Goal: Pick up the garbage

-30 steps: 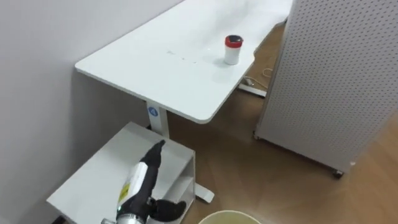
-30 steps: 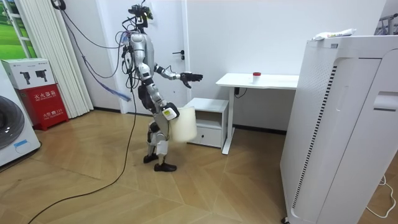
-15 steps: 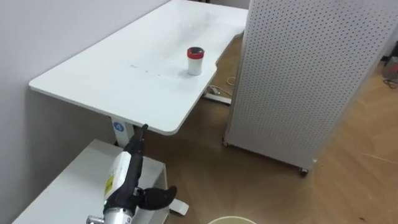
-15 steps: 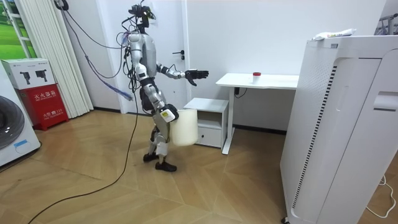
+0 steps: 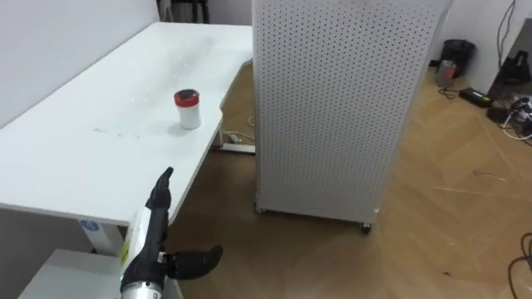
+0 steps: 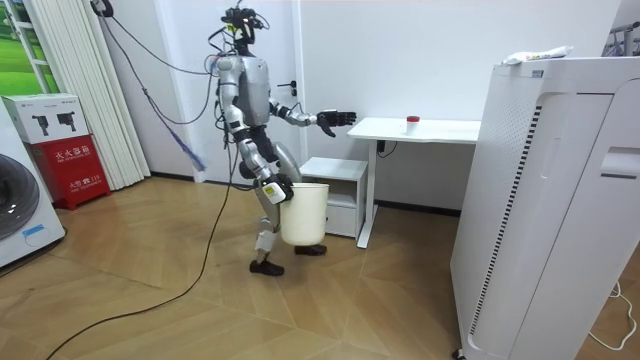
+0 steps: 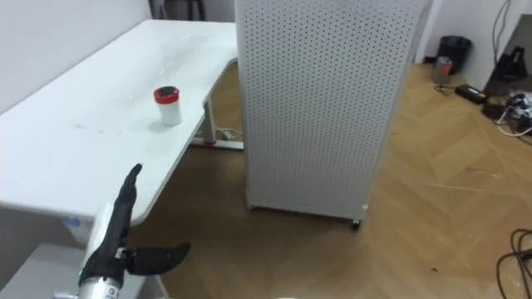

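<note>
A small white container with a red lid (image 5: 188, 109) stands upright on the white table (image 5: 75, 166), a little in from its edge; it is also on the table (image 6: 412, 120) in the room view. My left hand (image 5: 155, 218) reaches forward over the table's near edge, fingers straight and thumb spread, open and well short of the container. In the room view the left hand (image 6: 335, 118) is stretched toward the table's end. My right hand (image 6: 274, 188) hangs at hip height, shut on the rim of a white bin (image 6: 303, 212) held off the floor.
A tall white perforated cabinet (image 5: 341, 100) stands just right of the table with a narrow gap between them. A low white cabinet (image 6: 335, 190) sits beside the table's leg. Cables and a small dark bin (image 5: 453, 54) lie on the wooden floor at far right.
The robot has stepped closer to the table and turned right, so the whole eye view shifted. The left hand now reaches over the table's edge. The bin's rim has left the eye view.
</note>
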Controlling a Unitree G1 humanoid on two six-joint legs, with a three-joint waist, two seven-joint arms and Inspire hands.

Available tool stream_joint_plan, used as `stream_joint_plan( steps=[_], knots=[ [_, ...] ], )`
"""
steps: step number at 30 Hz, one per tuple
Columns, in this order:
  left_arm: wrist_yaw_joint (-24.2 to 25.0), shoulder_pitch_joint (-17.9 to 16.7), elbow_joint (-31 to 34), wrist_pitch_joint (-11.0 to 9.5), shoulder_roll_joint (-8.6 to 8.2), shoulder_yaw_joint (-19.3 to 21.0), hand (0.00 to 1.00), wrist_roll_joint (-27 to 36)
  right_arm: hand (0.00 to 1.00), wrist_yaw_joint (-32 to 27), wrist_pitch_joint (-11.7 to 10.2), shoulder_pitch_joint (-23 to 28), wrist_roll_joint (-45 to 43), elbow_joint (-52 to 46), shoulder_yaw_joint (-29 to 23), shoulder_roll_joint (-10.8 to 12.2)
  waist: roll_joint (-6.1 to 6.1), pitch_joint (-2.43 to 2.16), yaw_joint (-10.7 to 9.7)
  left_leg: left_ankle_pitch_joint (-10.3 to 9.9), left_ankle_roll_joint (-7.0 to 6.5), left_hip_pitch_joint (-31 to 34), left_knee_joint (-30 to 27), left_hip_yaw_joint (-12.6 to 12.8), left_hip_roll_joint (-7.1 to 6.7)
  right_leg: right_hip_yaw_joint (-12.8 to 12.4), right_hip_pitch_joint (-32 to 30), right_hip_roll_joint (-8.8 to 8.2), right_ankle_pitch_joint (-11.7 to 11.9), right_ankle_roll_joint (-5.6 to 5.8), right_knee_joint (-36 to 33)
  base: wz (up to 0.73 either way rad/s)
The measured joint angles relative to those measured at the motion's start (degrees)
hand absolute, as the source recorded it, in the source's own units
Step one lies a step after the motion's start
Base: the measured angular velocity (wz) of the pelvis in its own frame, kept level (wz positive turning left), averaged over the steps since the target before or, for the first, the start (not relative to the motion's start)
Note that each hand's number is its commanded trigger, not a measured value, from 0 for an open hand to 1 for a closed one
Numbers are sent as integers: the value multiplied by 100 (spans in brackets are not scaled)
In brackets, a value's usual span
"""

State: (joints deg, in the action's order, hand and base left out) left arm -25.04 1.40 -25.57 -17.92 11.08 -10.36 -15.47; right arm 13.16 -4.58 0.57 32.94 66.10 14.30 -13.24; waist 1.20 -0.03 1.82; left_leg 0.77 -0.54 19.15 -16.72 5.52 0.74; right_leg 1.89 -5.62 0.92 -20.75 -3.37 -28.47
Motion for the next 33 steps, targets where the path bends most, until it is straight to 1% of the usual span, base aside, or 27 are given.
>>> stream_joint_plan(
  steps=[1, 2, 3, 5, 6, 8, 9, 11, 12, 13, 14, 15, 16, 17, 18, 19, 20, 21, 22, 23, 24, 25, 26, 27, 28, 31, 33],
  knots=[
    [7, -48, 70, 0, 1, 10, 0, 1, 100, 0, 0, 40, -2, 0, 0, -20, 8, -7, 15, 107, -103, -33, -71, 40, -54, 34, 81, -86, -21, 10, 60, -12],
    [45, -146, 180, -4, 7, 90, 0, -8, 100, -2, -1, 72, -15, 21, -10, -4, 20, -9, 28, 72, -227, -57, -188, 55, -111, 67, 202, -165, -67, 65, 156, -9],
    [49, -185, 221, -4, 5, 133, 0, -1, 100, 0, -1, 89, -18, 20, -8, 0, 32, -5, 23, 12, -272, -72, -257, 61, -142, 88, 281, -208, -80, 83, 223, -7],
    [47, -250, 373, -15, 32, 232, 0, -3, 100, -4, -1, 103, -12, -16, -5, 4, 72, 21, 70, -374, -320, -59, -594, 199, -189, 187, 457, -381, -208, 152, 320, -9],
    [46, -249, 401, -15, 43, 241, 0, -3, 100, -6, -1, 102, -11, -25, 4, 5, 81, 27, 73, -476, -334, -53, -696, 218, -206, 225, 509, -422, -247, 174, 330, -4],
    [47, -242, 531, -17, 80, 239, 0, 11, 100, -13, 45, 104, -16, -170, 35, 1, 148, 45, 161, -889, -375, -42, -1068, 298, -297, 286, 697, -589, -448, 262, 239, 0],
    [47, -243, 543, -20, 79, 234, 0, 2, 100, -11, 44, 103, -5, -196, 39, 2, 168, 38, 171, -972, -399, -43, -1122, 298, -332, 316, 729, -634, -488, 302, 172, 0],
    [59, -244, 612, -19, 89, 216, 0, 11, 100, -8, 44, 89, 13, -237, 39, 1, 194, 37, 163, -1238, -514, -92, -1450, 320, -426, 516, 608, -831, -502, 374, -587, 24],
    [58, -238, 659, -19, 94, 220, 0, 20, 100, -14, 44, 90, 3, -267, 38, 3, 206, 41, 144, -1292, -560, -87, -1538, 337, -453, 583, 537, -902, -484, 407, -865, 37],
    [57, -222, 728, -23, 93, 221, 0, 24, 100, -51, 44, 89, -17, -339, 34, 2, 213, 39, 151, -1435, -625, -130, -1653, 412, -470, 679, 362, -1024, -363, 594, -1417, 28],
    [48, -218, 760, -40, 108, 229, 0, 17, 100, -65, 36, 65, -78, -392, 16, 0, 201, 36, 170, -1689, -613, -276, -1640, 432, -470, 753, 211, -1123, -162, 695, -1987, 23],
    [48, -216, 755, -40, 118, 231, 0, 14, 100, -67, 36, 43, -138, -390, 16, 4, 215, 37, 152, -1734, -629, -329, -1670, 436, -489, 788, 149, -1195, -42, 706, -2230, 18],
    [49, -233, 753, -39, 104, 219, 0, 8, 100, -57, 32, 42, -169, -390, 14, -12, 202, 53, 167, -1824, -662, -487, -1663, 370, -532, 870, 63, -1290, 269, 705, -2566, 25],
    [51, -239, 762, -39, 101, 191, 0, 6, 100, -54, 31, 61, -179, -388, 14, -34, 114, 67, 169, -1910, -666, -589, -1646, 227, -520, 966, 28, -1294, 624, 681, -2752, 22],
    [40, -238, 767, -40, 109, 198, 0, 10, 100, -54, 31, 60, -177, -390, 14, -31, 85, 63, 188, -1927, -672, -622, -1608, 184, -516, 963, -33, -1294, 687, 699, -2822, 12],
    [11, -207, 743, -40, 104, 238, 0, 27, 100, -54, 30, 15, -166, -394, 17, -28, 60, 82, 220, -1926, -673, -693, -1481, 162, -510, 912, -228, -1319, 564, 760, -2850, 0],
    [-48, -213, 716, -40, 104, 232, 0, 13, 100, -52, 33, 17, -156, -391, 22, -33, 20, 103, 255, -1916, -662, -792, -1334, 138, -487, 885, -465, -1335, 366, 718, -2794, 0],
    [-66, -231, 714, -40, 93, 220, 0, 9, 100, -48, 40, 37, -156, -390, 23, -32, -4, 104, 267, -1914, -656, -855, -1275, 128, -454, 869, -584, -1314, 269, 694, -2695, 8],
    [-81, -237, 714, -41, 71, 204, 0, 17, 100, -23, 45, 85, -162, -395, 26, -23, -52, 94, 262, -1909, -624, -932, -1187, -4, -384, 768, -810, -1184, 150, 651, -2367, 29],
    [-97, -220, 716, -42, 73, 187, 0, 24, 100, 10, 47, 84, -168, -414, 26, -5, -77, 89, 217, -1897, -571, -991, -1094, -151, -326, 735, -954, -1096, 121, 646, -1709, 43],
    [-102, -219, 722, -42, 73, 180, 0, 23, 100, 1, 47, 82, -177, -433, 25, 1, -71, 86, 160, -1885, -546, -1029, -1048, -216, -318, 737, -955, -1079, 140, 652, -1299, 54],
    [-107, -221, 724, -42, 74, 147, 0, 32, 100, -44, 45, 83, -192, -445, 23, 2, -9, 78, 129, -1879, -501, -1138, -933, -279, -331, 726, -915, -1059, 347, 632, -405, 48],
    [-110, -233, 685, -42, 73, 107, 0, 53, 100, -99, 43, 85, -194, -441, 22, -8, 16, 91, 119, -1911, -424, -1277, -883, -379, -327, 618, -845, -977, 976, 710, 64, 49],
    [-107, -257, 656, -41, 64, 72, 0, 102, 100, -115, 43, 103, -207, -437, 25, -9, -12, 67, 104, -1900, -374, -1347, -876, -448, -299, 635, -720, -920, 981, 708, 151, 26],
    [-105, -280, 650, -42, 63, 57, 0, 118, 100, -123, 37, 96, -259, -436, 19, -9, -31, 48, 152, -1872, -322, -1475, -734, -439, -200, 669, -544, -782, 1009, 660, 360, 6],
    [-103, -310, 650, -41, 65, 136, 0, 66, 100, 12, -5, 12, -545, -428, 18, 22, 2, 63, 160, -1765, -139, -1797, -308, -464, -38, 735, -186, -554, 1074, 553, 797, -1],
    [-89, -385, 712, -40, 64, 133, 0, 22, 100, 107, -46, 6, -654, -427, 18, 25, 34, 63, 148, -1733, -85, -1951, -127, -497, 42, 761, -38, -457, 1088, 530, 975, -1]
  ],
)
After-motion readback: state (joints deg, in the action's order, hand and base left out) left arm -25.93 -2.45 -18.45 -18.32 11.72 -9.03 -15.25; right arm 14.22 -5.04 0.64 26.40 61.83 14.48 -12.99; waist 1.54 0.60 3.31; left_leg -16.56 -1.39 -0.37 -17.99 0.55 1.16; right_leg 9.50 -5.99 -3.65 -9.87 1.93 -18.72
